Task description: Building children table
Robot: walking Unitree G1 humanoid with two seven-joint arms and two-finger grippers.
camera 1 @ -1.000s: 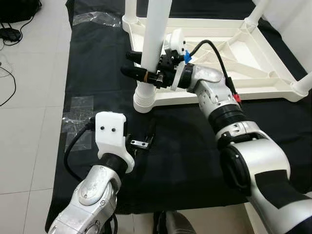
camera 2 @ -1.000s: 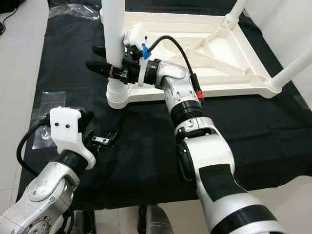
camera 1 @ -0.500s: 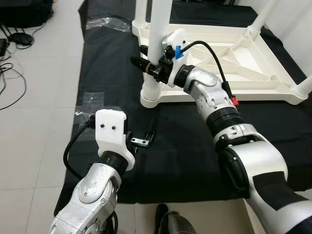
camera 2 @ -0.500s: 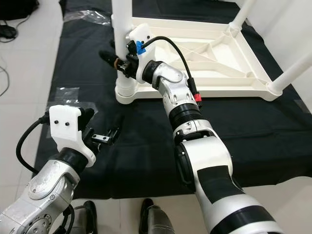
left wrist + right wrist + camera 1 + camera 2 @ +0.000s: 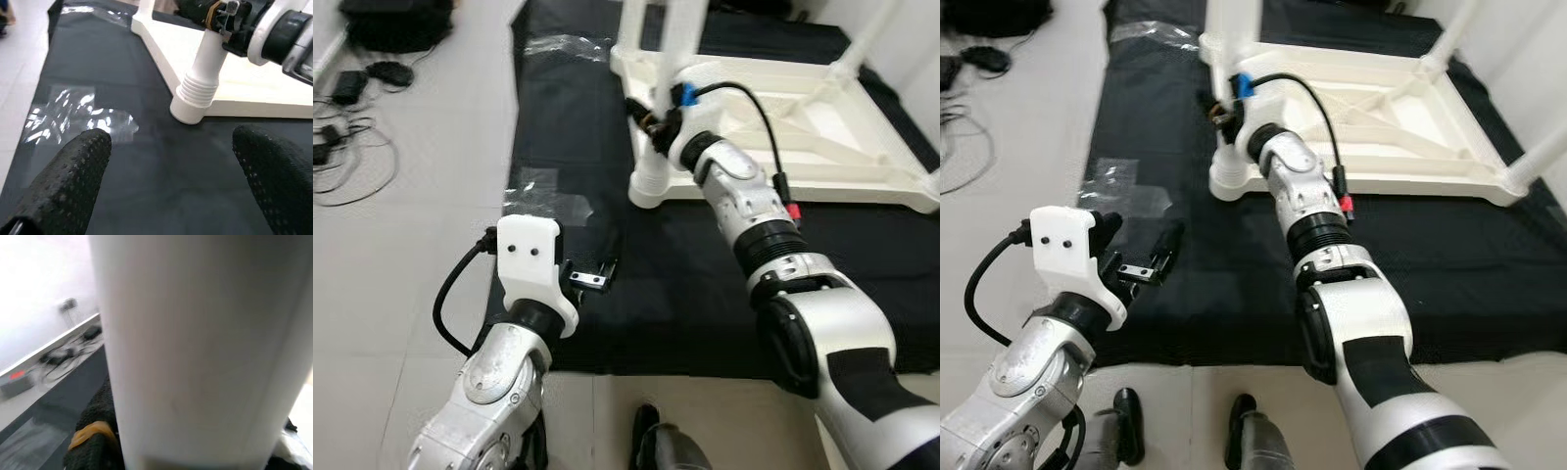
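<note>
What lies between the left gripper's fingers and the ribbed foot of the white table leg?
In the left wrist view, bare black mat lies between the left gripper and the table leg; crinkled clear plastic sits off to one side.

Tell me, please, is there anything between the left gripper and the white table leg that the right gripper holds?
Nothing visible. The left gripper hovers open over the black mat, and bare mat lies between it and the leg. Crinkled clear plastic lies off to one side.

Bright, even indoor light; right wrist view blurred.
</note>
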